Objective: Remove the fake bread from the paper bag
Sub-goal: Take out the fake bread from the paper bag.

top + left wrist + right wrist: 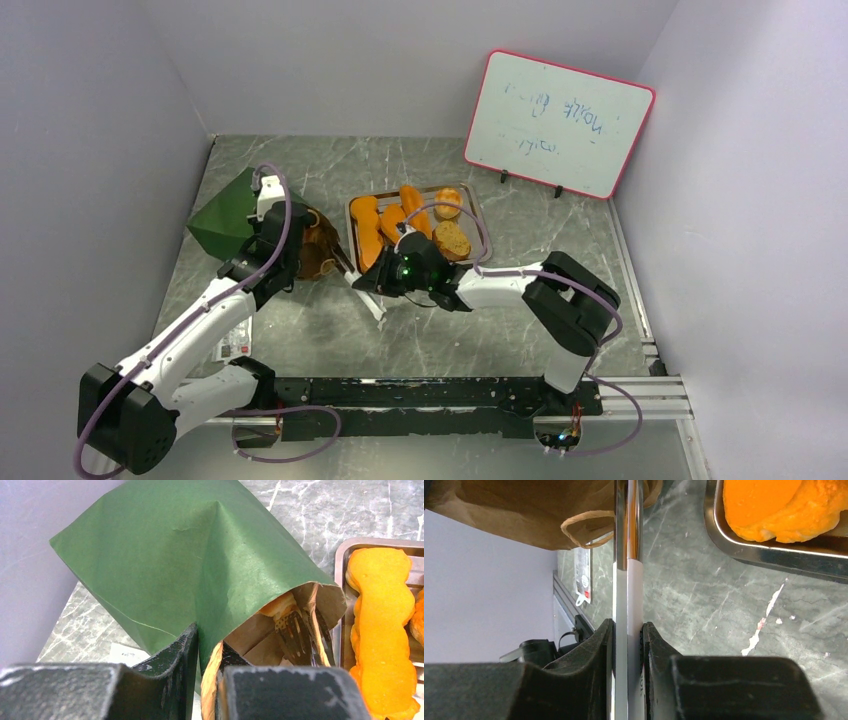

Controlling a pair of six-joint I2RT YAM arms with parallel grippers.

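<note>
the dark green paper bag lies on its side in the upper left of the grey marbled tabletop, its brown mouth facing the centre of the frame. the left gripper has its fingers pressed narrow on the lower rim of that mouth, with the paper pinched between them. just inside the opening, one piece of the fake bread shows, pale orange, touching the tips of the metal tongs. the right gripper sits just below centre in the top view, its fingers clamped on the white-sleeved handle of the tongs, which run up and left into the bag's mouth, past a tan cord handle. just beside the bag, at centre, a silver tray holds more orange breads: long loaves on its left side and round buns on its right. a pink-edged whiteboard leans against the wall at upper right.
</note>
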